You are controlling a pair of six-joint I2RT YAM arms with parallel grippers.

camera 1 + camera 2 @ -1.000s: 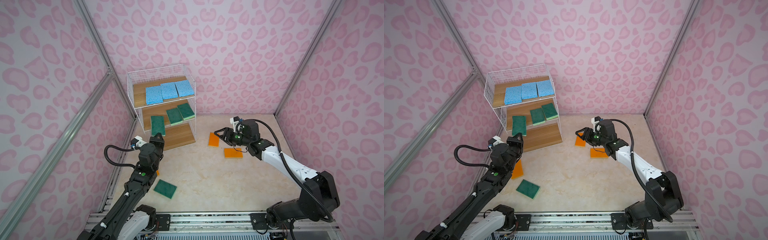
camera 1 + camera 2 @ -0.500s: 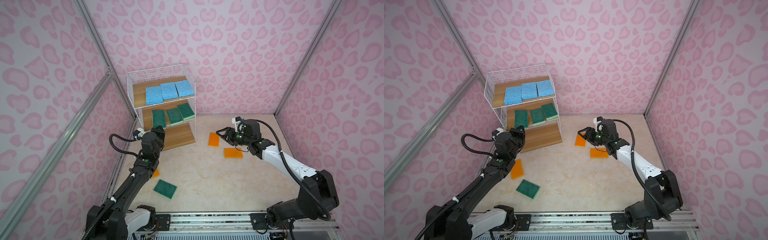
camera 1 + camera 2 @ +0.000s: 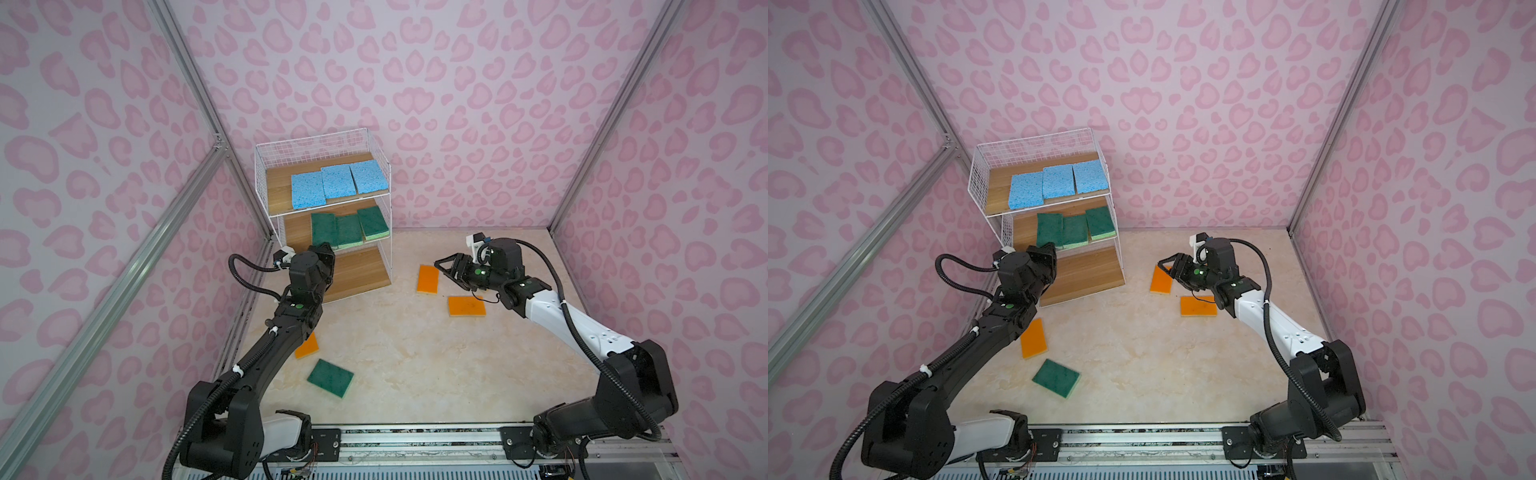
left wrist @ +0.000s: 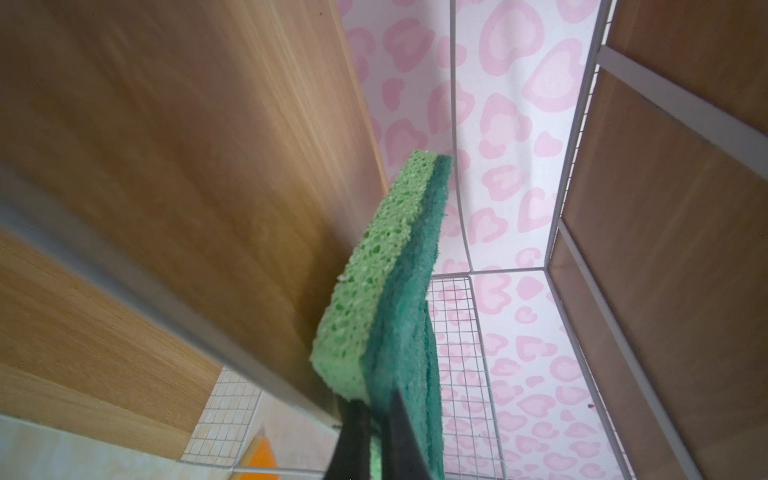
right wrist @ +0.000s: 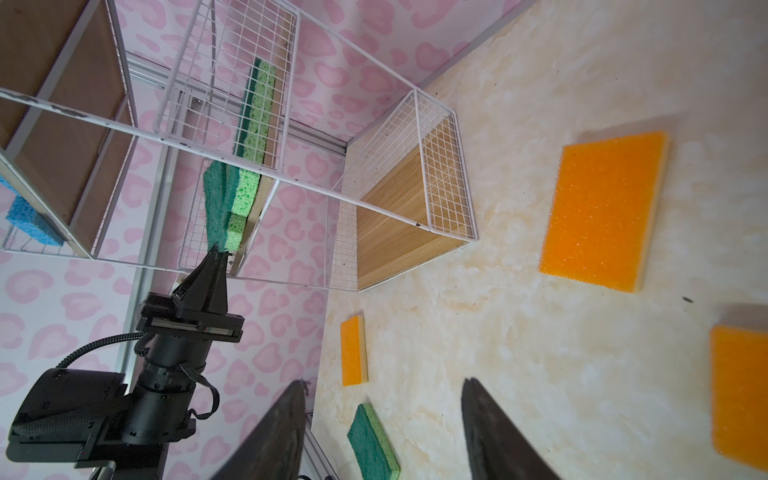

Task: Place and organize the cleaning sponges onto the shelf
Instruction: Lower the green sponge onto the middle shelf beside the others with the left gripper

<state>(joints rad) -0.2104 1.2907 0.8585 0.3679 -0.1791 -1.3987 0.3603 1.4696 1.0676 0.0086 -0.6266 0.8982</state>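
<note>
Nearest us, one dark green sponge (image 3: 330,378) lies flat on the bench (image 3: 415,357), the loose piece farthest out from the shelf (image 3: 261,183), not yet collected. A little closer to the shelf, an orange sponge (image 3: 1034,338) sits partly under the left arm. Off to the side of the shelf two more orange sponges wait: one (image 3: 466,306) well apart from it, the other (image 3: 428,279) nearer it. The right gripper (image 3: 448,270) hovers just beside that nearer one, jaws partly spread and nothing between them. So three orange sponges are in view, all on the bench, and by my reckoning the bare bottom board (image 3: 357,270) is meant for them.

Now to the shelf itself. The left gripper (image 5: 217,252) is clamped tight on the end of a green sponge (image 4: 399,291), its pale base against the middle board (image 3: 297,230), at the end of a row beside two green ones (image 3: 361,228) already laid there. It looks placed but not let go, and whether it lies fully flat I cannot tell. Up on the top board (image 3: 278,187), three blue sponges (image 3: 336,183) lie side by side, and that tier looks done.

My tally: six on the shelf, counting the one in the grip, and four seen on the bench
</note>
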